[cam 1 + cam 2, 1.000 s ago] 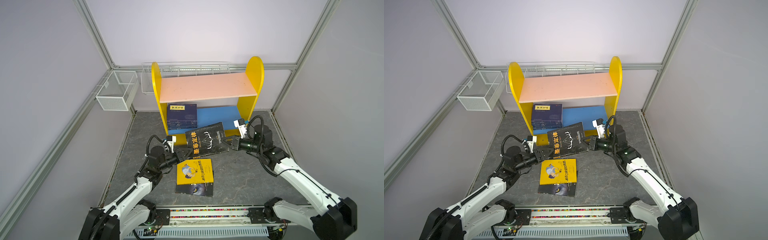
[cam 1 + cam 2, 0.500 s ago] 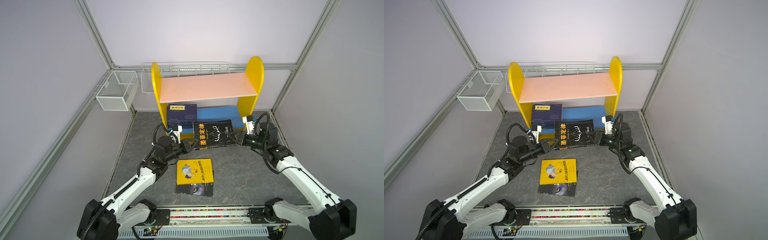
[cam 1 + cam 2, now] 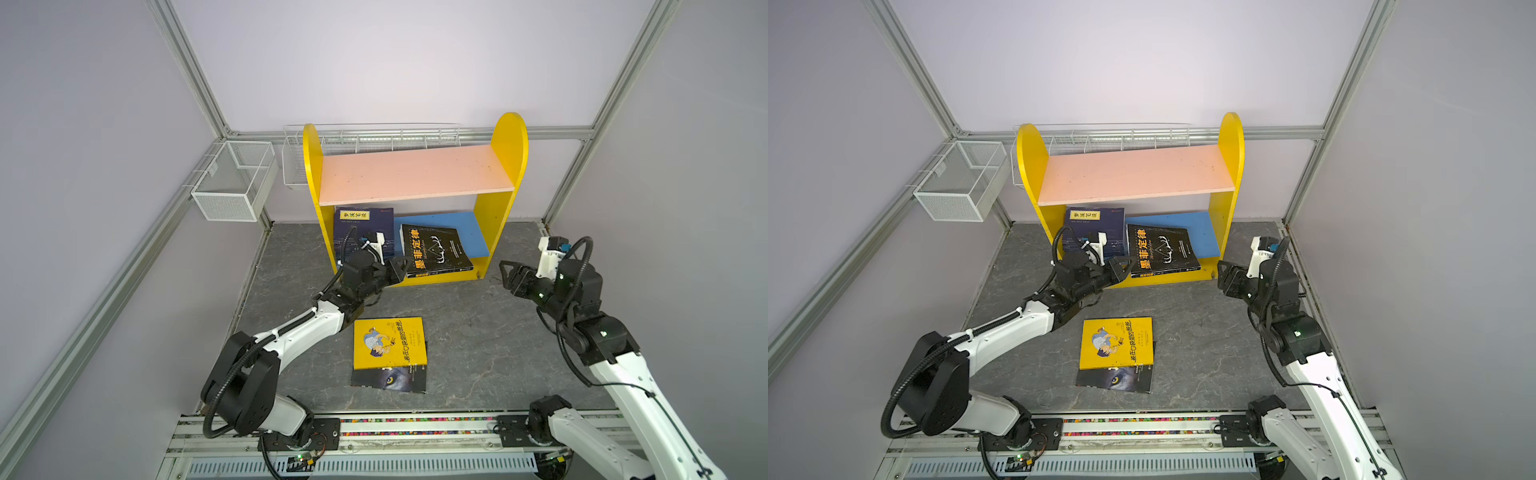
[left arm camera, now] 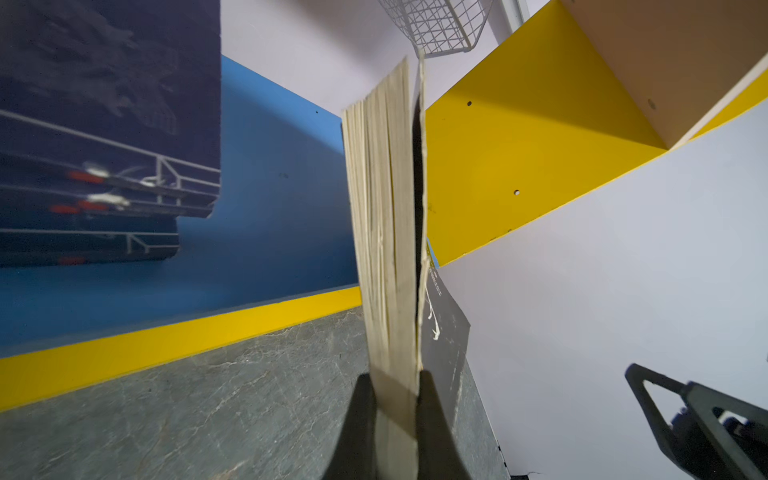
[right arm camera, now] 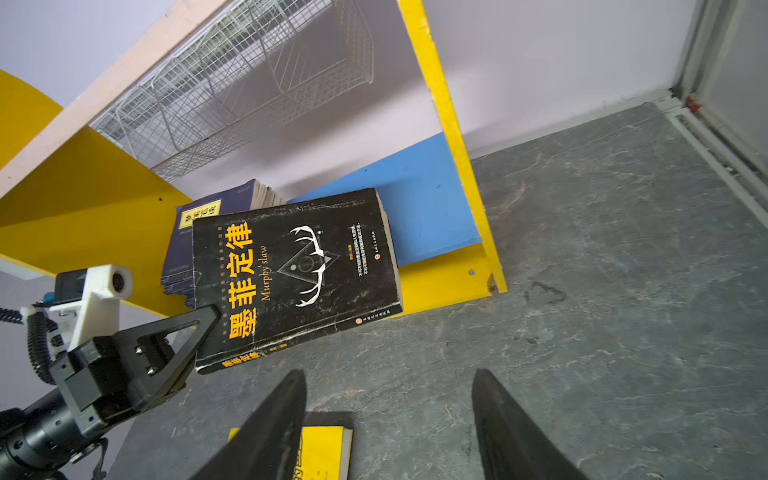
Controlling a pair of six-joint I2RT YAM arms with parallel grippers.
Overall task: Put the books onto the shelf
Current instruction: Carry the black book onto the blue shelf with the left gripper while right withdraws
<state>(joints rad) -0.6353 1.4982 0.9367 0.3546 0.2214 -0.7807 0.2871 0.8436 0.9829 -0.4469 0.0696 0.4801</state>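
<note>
The black book [image 3: 436, 251] [image 5: 299, 270] lies slanted on the blue lower board [image 3: 471, 235] of the yellow shelf [image 3: 505, 166], its near end sticking out over the front lip. My left gripper [image 3: 401, 268] [image 4: 395, 378] is shut on that book's near corner, page edges between the fingers. Navy books [image 3: 363, 230] are stacked on the board's left side. My right gripper [image 3: 509, 276] [image 5: 388, 374] hangs open and empty, right of the shelf. A yellow book [image 3: 388, 343] lies on the floor over a wolf-eye book [image 3: 390, 380].
A white mesh basket [image 3: 232, 183] hangs on the left wall rail, and a long wire basket [image 3: 374, 141] runs behind the shelf's pink upper board [image 3: 415, 174]. The grey stone floor [image 3: 478, 332] stretches between the shelf and the front rail.
My right gripper opened, let go of the black book and drew back to the right. My left gripper carried the book forward onto the lower board.
</note>
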